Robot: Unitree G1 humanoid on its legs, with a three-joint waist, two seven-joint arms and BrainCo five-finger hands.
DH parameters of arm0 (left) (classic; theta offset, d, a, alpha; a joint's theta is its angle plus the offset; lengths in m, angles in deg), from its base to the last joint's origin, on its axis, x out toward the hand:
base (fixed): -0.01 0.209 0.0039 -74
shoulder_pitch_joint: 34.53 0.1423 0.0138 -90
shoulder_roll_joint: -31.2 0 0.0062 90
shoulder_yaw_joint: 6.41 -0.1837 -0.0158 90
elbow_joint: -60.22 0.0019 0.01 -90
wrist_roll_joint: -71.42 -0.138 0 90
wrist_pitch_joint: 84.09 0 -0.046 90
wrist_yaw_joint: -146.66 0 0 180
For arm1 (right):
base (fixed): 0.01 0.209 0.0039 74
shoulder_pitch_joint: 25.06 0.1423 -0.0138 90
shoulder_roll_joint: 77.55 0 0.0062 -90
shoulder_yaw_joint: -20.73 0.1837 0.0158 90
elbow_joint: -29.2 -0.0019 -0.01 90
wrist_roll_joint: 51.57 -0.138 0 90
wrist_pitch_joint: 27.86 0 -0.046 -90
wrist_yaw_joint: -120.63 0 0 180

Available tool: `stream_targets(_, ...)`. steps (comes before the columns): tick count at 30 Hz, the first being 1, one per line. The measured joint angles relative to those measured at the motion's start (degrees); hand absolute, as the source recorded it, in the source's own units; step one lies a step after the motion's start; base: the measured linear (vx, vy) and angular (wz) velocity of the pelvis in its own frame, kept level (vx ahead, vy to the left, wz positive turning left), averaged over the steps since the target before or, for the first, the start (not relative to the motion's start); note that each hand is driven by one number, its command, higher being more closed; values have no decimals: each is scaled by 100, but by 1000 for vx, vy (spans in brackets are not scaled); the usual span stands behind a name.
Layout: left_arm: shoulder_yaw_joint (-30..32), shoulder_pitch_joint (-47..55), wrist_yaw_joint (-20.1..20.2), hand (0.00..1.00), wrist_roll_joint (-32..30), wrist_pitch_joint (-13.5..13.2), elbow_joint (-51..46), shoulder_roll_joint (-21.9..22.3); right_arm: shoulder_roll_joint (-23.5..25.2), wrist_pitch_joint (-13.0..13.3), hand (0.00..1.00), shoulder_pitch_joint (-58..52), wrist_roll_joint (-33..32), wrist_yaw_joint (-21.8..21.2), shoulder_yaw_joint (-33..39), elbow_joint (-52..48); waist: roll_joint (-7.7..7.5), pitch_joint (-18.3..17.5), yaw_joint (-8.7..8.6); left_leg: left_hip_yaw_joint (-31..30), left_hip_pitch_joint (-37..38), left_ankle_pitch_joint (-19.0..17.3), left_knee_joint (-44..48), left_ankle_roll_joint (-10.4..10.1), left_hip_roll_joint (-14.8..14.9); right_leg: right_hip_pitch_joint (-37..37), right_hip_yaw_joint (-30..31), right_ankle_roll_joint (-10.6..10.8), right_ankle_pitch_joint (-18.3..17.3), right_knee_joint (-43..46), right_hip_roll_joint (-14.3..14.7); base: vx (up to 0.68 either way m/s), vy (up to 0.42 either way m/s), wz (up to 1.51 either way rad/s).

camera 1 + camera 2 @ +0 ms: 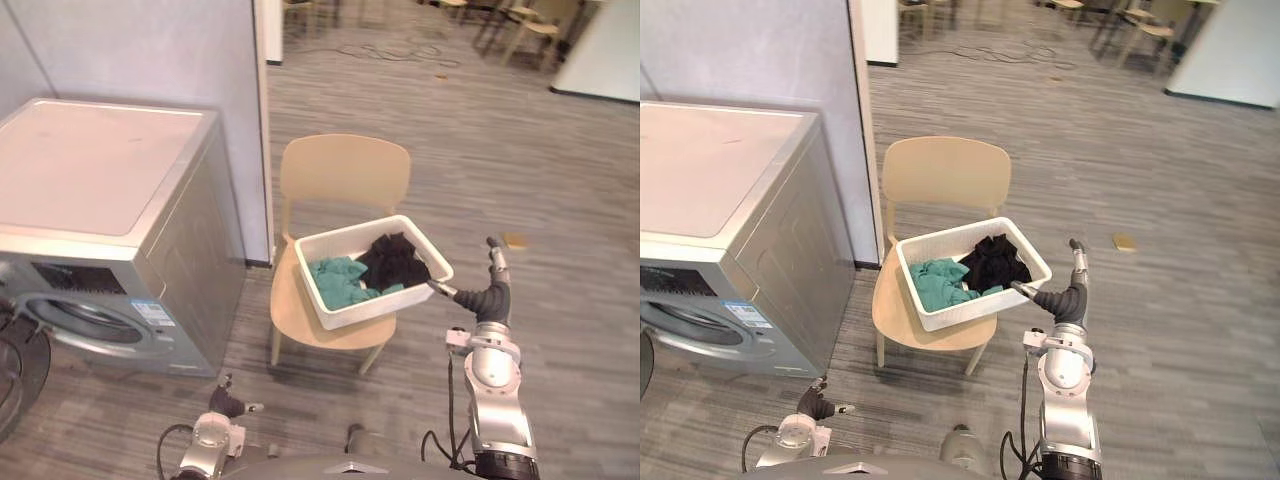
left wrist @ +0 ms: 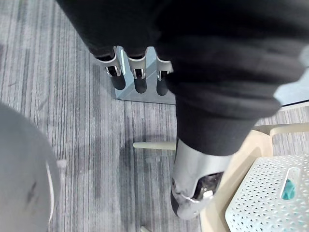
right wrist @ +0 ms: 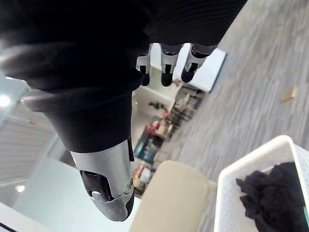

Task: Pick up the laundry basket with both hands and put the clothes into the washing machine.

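Beige chair under laundry basket; right hand straight-fingered by its rim, left hand likewise, low.

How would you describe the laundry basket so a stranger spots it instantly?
Right of the silver washing machine stands a beige chair. On its seat sits the laundry basket, white and perforated, holding teal clothes and black clothes.

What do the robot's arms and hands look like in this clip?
Silver-grey arms of rounded metal segments. The left robot hand and right robot hand each have a dark ribbed cover over back and wrist, silver dark-tipped fingers and a separate silver thumb.
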Motion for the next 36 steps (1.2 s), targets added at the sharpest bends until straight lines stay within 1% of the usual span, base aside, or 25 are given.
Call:
stream_targets(2,38,6,84,0,8,-5,-26,95,-110,-83,0,47,15,-19,319,4,87,13,70,-41,-201,15,-1,-78,251,29,-258,-127,152,-267,139,76,-218,51)
stream_targets(3,34,5,132,0,22,-6,-32,141,-219,-116,0,59,14,-20,572,5,105,50,61,-30,-348,122,-20,-143,439,28,-495,-210,221,-372,196,55,-268,76)
stream_targets(4,36,-10,209,0,35,-7,-152,152,-380,-133,0,157,14,-17,760,19,109,175,76,-107,-443,190,-17,-196,515,20,-677,-255,235,-395,240,22,-198,63)
stream_targets(5,39,-16,215,0,57,-8,-240,151,-463,-133,0,273,14,-15,783,20,151,259,80,-148,-453,216,-20,-216,533,25,-720,-275,240,-392,258,-20,-203,44)
stream_targets(6,44,-20,234,0,125,-14,-330,157,-663,-130,0,542,13,8,792,24,139,450,69,-219,-569,255,-9,-257,563,-31,-817,-308,258,-393,285,-67,-113,24)
stream_targets(7,68,-86,238,0,199,-14,-406,159,-834,-107,0,885,1,41,740,128,125,622,92,-248,-696,301,-9,-273,579,-155,-842,-342,281,-375,303,-90,-98,19)
stream_targets(9,116,-204,237,0,288,-14,-479,166,-1004,-99,0,1419,-40,67,609,399,77,818,115,-242,-944,369,15,-284,600,-400,-863,-387,325,-311,307,-105,-53,9)
stream_targets(10,123,-295,234,0,398,-14,-483,179,-1095,-94,0,1703,-154,100,481,545,89,913,130,-201,-1122,383,79,-282,642,-556,-906,-401,337,-260,300,-112,-39,20)
stream_targets(11,164,-387,229,0,521,-15,-543,224,-1241,-84,0,2109,-321,123,256,791,128,1081,132,-159,-1299,394,219,-296,707,-712,-975,-404,334,-143,296,-86,-5,16)
stream_targets(12,188,-419,219,0,588,-16,-667,251,-1330,-86,0,2403,-380,116,97,970,148,1226,173,-135,-1374,398,318,-297,724,-822,-971,-406,333,-52,297,-107,13,5)
stream_targets(13,204,-470,210,0,702,-31,-872,311,-1485,-86,0,2858,-513,98,-125,1249,210,1393,286,-65,-1561,400,494,-298,761,-1014,-967,-415,326,108,298,-109,36,-7)
stream_targets(16,214,-605,199,0,914,-89,-1103,333,-1753,-88,0,3852,-682,-32,-522,1940,277,1688,405,1,-1870,398,716,-296,799,-1309,-966,-421,320,281,289,-93,16,-3)
stream_targets(17,233,-627,189,0,955,-119,-1140,328,-1827,-86,0,4090,-721,-47,-663,2098,276,1705,424,3,-2010,395,777,-295,813,-1432,-967,-423,321,322,291,-99,3,-2)
stream_targets(19,279,-746,176,0,1079,-140,-1140,335,-2101,-84,0,4784,-785,-141,-1170,2709,278,1822,431,48,-2270,375,920,-271,872,-1660,-967,-453,351,374,311,-94,1,-9)
stream_targets(20,322,-780,173,0,1133,-141,-1140,335,-2157,-85,0,4951,-786,-160,-1276,2861,274,1845,442,69,-2334,374,946,-269,892,-1719,-968,-462,373,376,320,-76,-11,-15)
stream_targets(21,396,-844,164,0,1206,-146,-1140,347,-2230,-91,0,5212,-830,-284,-1407,3071,275,1862,447,85,-2480,373,998,-267,920,-1841,-968,-476,405,377,333,-53,-15,-11)
stream_targets(22,452,-937,149,0,1260,-147,-1141,356,-2328,-97,0,5503,-904,-354,-1628,3379,281,1991,430,116,-2493,375,1010,-267,952,-1848,-974,-482,430,361,340,-54,-29,-8)
stream_targets(23,460,-978,135,0,1275,-150,-1143,347,-2380,-100,0,5656,-911,-389,-1764,3560,283,2044,429,126,-2508,375,1021,-267,970,-1858,-974,-485,444,351,348,-31,-37,-6)
stream_targets(25,497,-1072,62,0,1392,-186,-1160,345,-2513,-138,0,6172,-1010,-619,-2241,4196,278,2053,444,133,-2772,381,1079,-272,1037,-2070,-980,-504,534,265,403,-16,-40,-10)
stream_targets(31,550,-1219,48,0,1697,-191,-1370,353,-2631,-179,0,7330,-1235,-1012,-3438,5460,279,2142,484,131,-3069,445,1034,-309,1088,-2356,-1016,-528,592,205,438,40,-36,-2)
stream_targets(32,550,-1219,48,0,1697,-191,-1370,353,-2631,-179,0,7330,-1235,-1012,-3438,5460,279,2142,484,131,-3069,445,1034,-309,1088,-2356,-1016,-528,592,205,438,40,-45,7)
stream_targets(33,551,-1311,48,0,1705,-196,-1384,351,-2799,-179,0,7632,-1332,-1087,-3842,5805,279,2174,542,122,-3152,502,980,-316,1087,-2425,-1061,-553,609,165,436,29,-38,9)
stream_targets(36,560,-1444,47,0,1798,-195,-1385,346,-2972,-209,0,7944,-1335,-1273,-4321,6125,275,2291,571,78,-3205,597,890,-346,1087,-2437,-1160,-588,634,83,436,25,-38,17)
